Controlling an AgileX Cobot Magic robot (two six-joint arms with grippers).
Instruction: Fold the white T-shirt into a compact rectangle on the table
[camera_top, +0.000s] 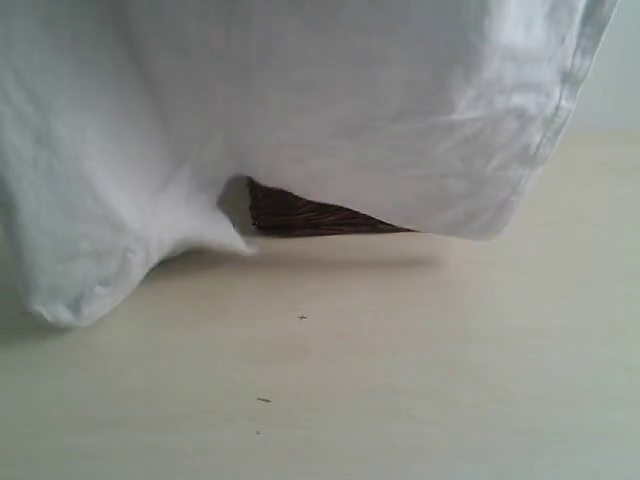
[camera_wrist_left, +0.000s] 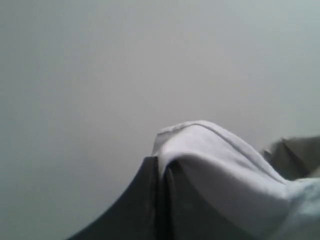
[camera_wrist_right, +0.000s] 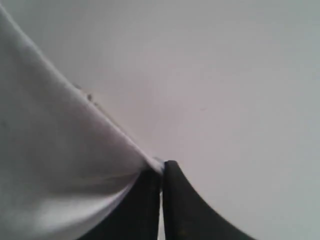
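Note:
The white T-shirt (camera_top: 300, 110) hangs in the air and fills the upper part of the exterior view; its lower edges droop close to the cream table (camera_top: 400, 370). No gripper shows in that view, and the red chest patch is hidden. In the left wrist view my left gripper (camera_wrist_left: 161, 162) is shut on a fold of the white T-shirt (camera_wrist_left: 220, 160), which drapes over one dark finger. In the right wrist view my right gripper (camera_wrist_right: 161, 170) is shut on an edge of the white T-shirt (camera_wrist_right: 55, 165), which stretches away taut from the dark fingertips.
Through a gap under the hanging cloth a dark brown wicker basket (camera_top: 300, 215) shows at the back of the table. A few small dark specks (camera_top: 301, 317) lie on the near table surface. Both wrist views face a plain pale background.

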